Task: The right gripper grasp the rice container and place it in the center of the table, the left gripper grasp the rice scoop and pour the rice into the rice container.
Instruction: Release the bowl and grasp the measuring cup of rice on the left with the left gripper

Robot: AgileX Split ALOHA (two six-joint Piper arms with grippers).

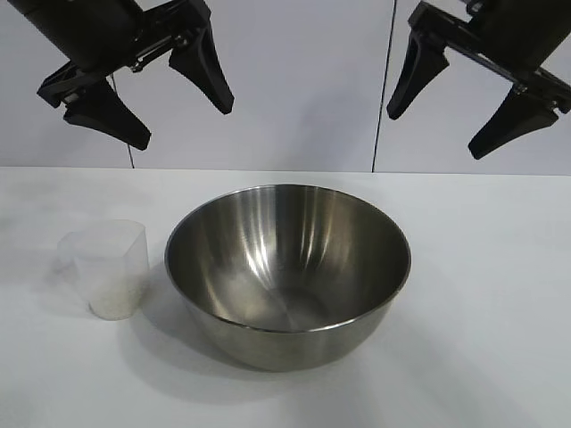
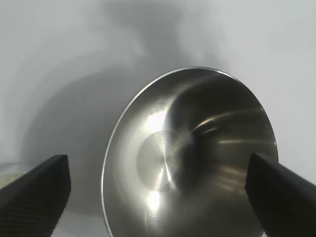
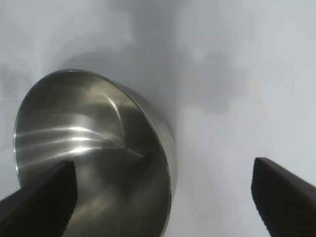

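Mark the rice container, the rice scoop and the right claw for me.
rice container (image 1: pixel 268 259): exterior view, on its shiny inner wall.
rice scoop (image 1: pixel 107 267): exterior view, on its frosted side wall.
right claw (image 1: pixel 451 111): exterior view, midway between its spread fingertips, above the bowl.

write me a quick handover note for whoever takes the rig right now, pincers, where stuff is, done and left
Left pincer: open, empty, up in the air above the rice scoop's side.
Right pincer: open, empty, raised above the right of the rice container.
Rice container: upright at the middle of the table, nothing in it.
Rice scoop: upright on the table left of the container, apart from it, rice in its bottom.
Done: container placed at centre.
Left: left pincer grasps the scoop and pours the rice into the container.
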